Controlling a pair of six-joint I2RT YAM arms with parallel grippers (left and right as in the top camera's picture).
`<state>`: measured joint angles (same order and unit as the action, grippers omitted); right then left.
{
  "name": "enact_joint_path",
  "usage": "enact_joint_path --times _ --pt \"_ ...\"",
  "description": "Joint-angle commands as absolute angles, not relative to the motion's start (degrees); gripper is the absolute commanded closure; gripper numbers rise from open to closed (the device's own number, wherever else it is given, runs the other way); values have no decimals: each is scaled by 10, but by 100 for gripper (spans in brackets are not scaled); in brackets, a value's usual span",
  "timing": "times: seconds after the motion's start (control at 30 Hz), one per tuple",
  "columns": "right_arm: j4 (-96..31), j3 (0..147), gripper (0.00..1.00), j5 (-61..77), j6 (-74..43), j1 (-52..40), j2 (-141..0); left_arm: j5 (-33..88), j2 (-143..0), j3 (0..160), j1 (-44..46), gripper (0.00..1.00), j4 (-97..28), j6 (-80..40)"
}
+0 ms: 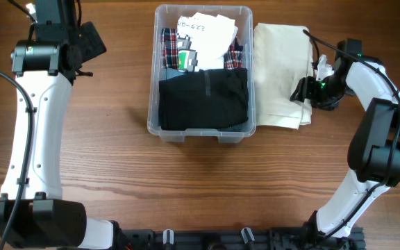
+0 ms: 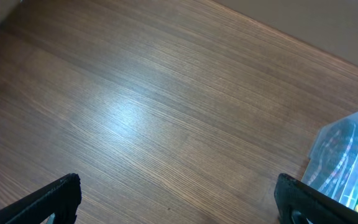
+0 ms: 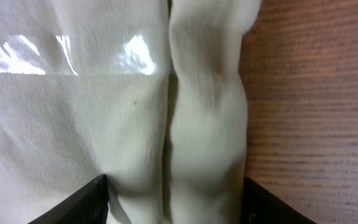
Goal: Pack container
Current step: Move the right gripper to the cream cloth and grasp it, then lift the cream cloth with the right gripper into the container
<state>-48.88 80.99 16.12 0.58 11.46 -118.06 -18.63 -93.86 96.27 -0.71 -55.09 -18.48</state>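
Note:
The clear container [image 1: 153,69] stands at the back middle of the table. Inside it lie a folded black garment [image 1: 203,101], plaid cloth [image 1: 169,43] and white packets [image 1: 205,31]. A folded cream cloth [image 1: 278,69] lies on the table against the container's right side. My right gripper [image 1: 304,94] is at that cloth's right edge. In the right wrist view its fingers [image 3: 86,202] press in on a bunched fold of the cream cloth [image 3: 197,124] from both sides. My left gripper [image 1: 89,42] hangs open over bare wood, far left of the container [image 2: 353,162].
Wooden tabletop [image 1: 200,180] runs in front of the container. The left arm's white links [image 1: 37,118] stretch along the left side, the right arm's base [image 1: 281,238] stands at the right.

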Motion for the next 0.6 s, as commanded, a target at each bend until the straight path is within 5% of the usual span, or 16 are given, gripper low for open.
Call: enact_joint_path --times 0.0,0.1,0.3,0.37,0.57 --pt "-473 805 40 171 34 115 -1188 -194 -939 962 -9 0 -550 -182" --pt "-465 805 47 170 46 115 -1188 -194 -938 962 -9 0 -550 -182" --pt "-466 805 76 171 52 115 -1188 -194 -938 962 -9 0 -550 -182" --pt "-467 805 94 171 52 115 -1188 -194 -938 962 -9 0 -550 -182" --pt "-477 828 96 204 48 115 -1154 -194 -939 962 -9 0 -550 -182"
